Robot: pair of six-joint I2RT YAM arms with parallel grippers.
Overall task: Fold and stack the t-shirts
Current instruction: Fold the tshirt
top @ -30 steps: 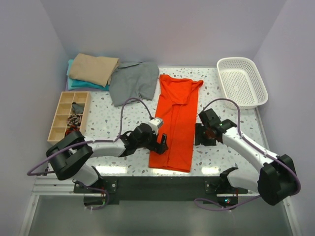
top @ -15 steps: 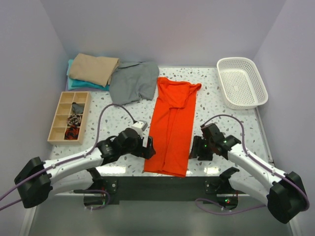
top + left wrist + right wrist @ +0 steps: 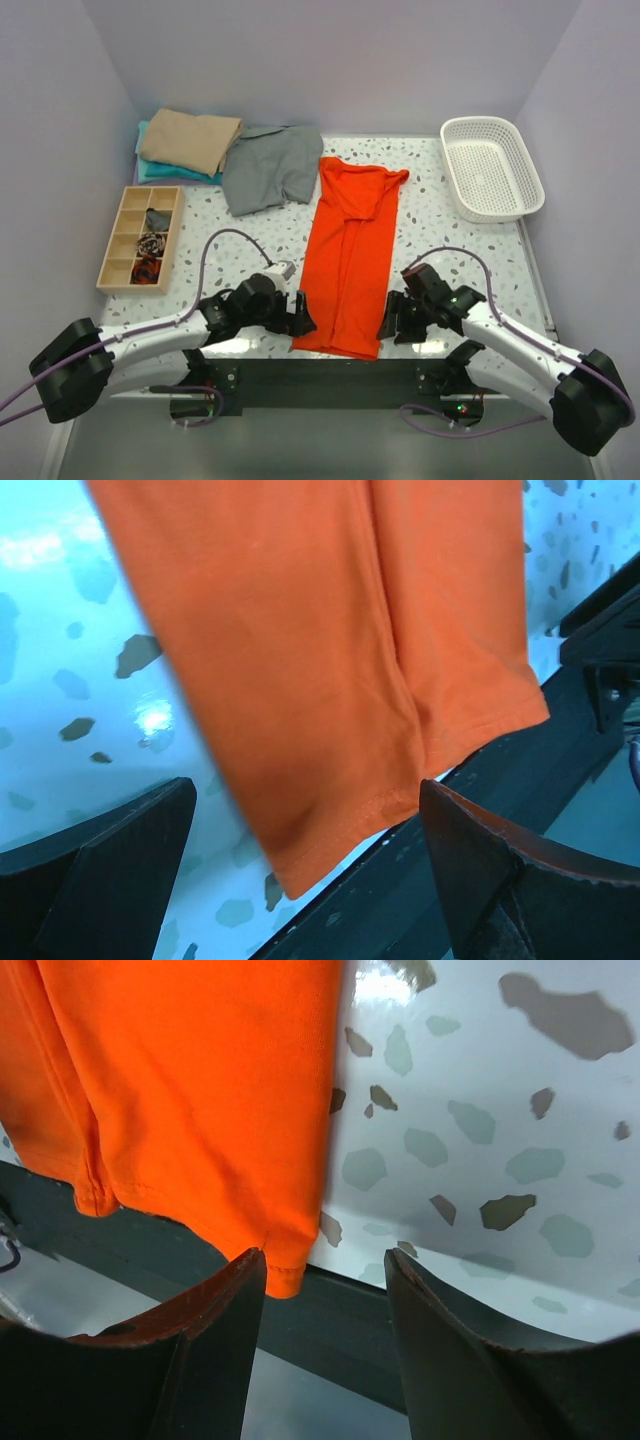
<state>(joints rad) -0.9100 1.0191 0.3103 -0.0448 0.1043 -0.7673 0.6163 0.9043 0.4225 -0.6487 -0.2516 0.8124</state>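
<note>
Orange-red t-shirt (image 3: 350,262) folded lengthwise, mid-table; grey t-shirt (image 3: 270,168) rumpled; tan t-shirt (image 3: 190,140) atop teal t-shirt (image 3: 160,171)

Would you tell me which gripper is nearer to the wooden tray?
Left. The left gripper sits toward the near edge, right of the tray; the right gripper lies beyond the orange shirt, farther right.

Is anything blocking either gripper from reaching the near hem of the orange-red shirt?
Nothing visible. The left gripper and right gripper hover open at the two near hem corners of the orange-red shirt, with no other object in between.
</note>
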